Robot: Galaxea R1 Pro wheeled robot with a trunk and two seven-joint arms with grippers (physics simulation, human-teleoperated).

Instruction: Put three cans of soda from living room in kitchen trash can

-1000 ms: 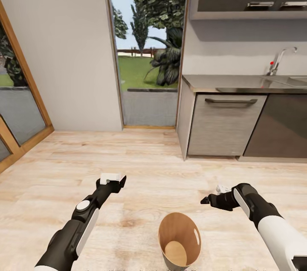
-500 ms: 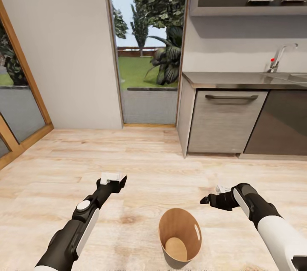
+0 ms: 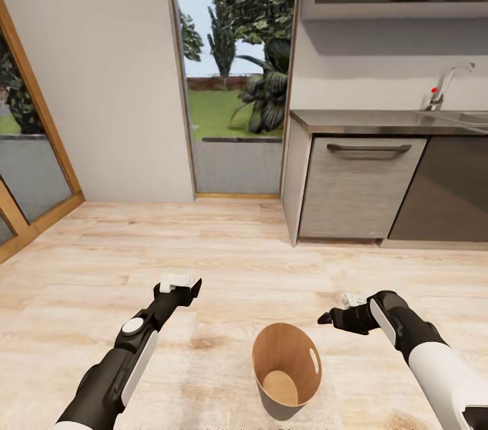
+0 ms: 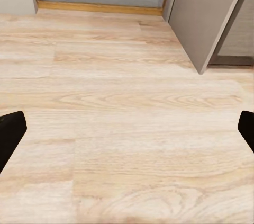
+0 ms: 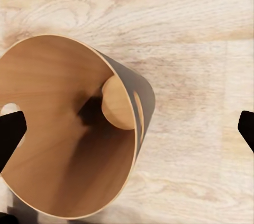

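Bin: small round grey tash can with brown wooden inside [image 3: 286, 372], upright on pale wood floor [image 3: 244, 261], between both arms.
Left gripper [image 3: 181, 288]: fingers apart, holding nothing.
Right gripper [image 3: 335, 315]: fingers apart, just beside bin rim.

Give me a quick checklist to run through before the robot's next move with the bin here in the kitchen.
1. Trash can upright on the floor: ok.
2. Soda in the trash can: not ok, only its bare wooden bottom is visible.
3. Left gripper holding a can: not ok, open and empty.
4. Right gripper holding a can: not ok, open and empty beside the bin.
5. Both arms apart from the cabinet: ok.
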